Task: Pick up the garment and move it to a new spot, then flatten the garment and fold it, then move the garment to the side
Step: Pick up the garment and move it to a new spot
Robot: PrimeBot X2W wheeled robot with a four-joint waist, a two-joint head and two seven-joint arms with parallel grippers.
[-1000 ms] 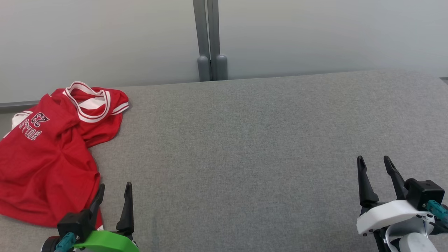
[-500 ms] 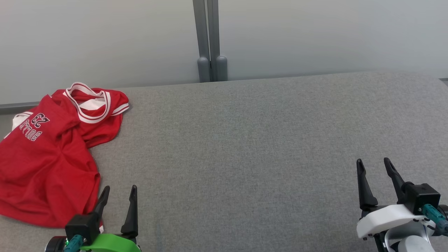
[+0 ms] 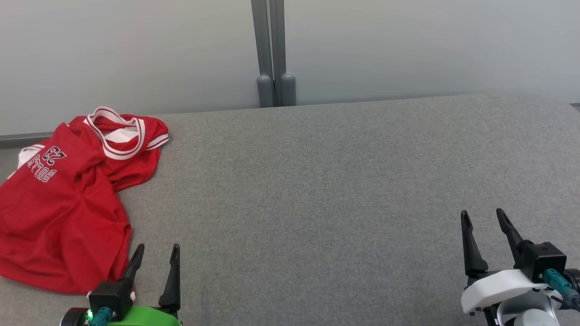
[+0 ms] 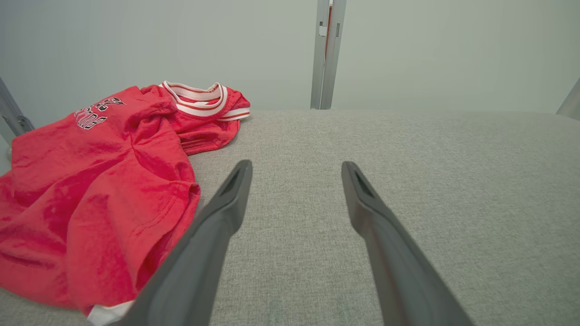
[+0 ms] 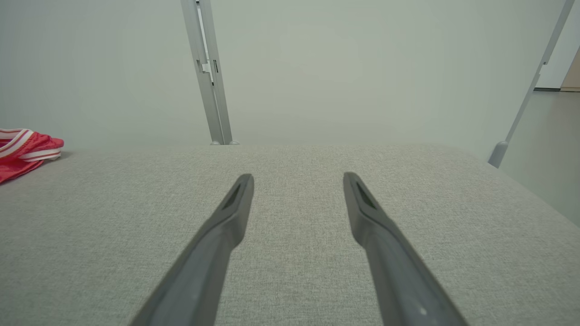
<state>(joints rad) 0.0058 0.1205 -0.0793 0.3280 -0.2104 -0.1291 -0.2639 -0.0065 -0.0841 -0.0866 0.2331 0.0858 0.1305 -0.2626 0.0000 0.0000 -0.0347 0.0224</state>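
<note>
The garment (image 3: pixel 63 203) is a crumpled red T-shirt with white-striped collar and dark lettering, lying at the left end of the grey fabric surface (image 3: pixel 317 190). In the left wrist view the garment (image 4: pixel 90 194) spreads just left of my fingers. My left gripper (image 3: pixel 157 247) stands open at the lower left, right beside the shirt's near hem, with nothing between its fingers. At the lower right my right gripper (image 3: pixel 481 212) is open too, far from the cloth. A corner of the garment (image 5: pixel 22 147) shows at the left edge of the right wrist view.
A pale wall with a grey vertical post (image 3: pixel 273 54) runs behind the surface. The surface's right edge drops off near a slanted metal leg (image 5: pixel 521 108).
My left gripper has shifted a little to the right and lower in the head view. The right gripper has shifted slightly. The garment lies as before.
</note>
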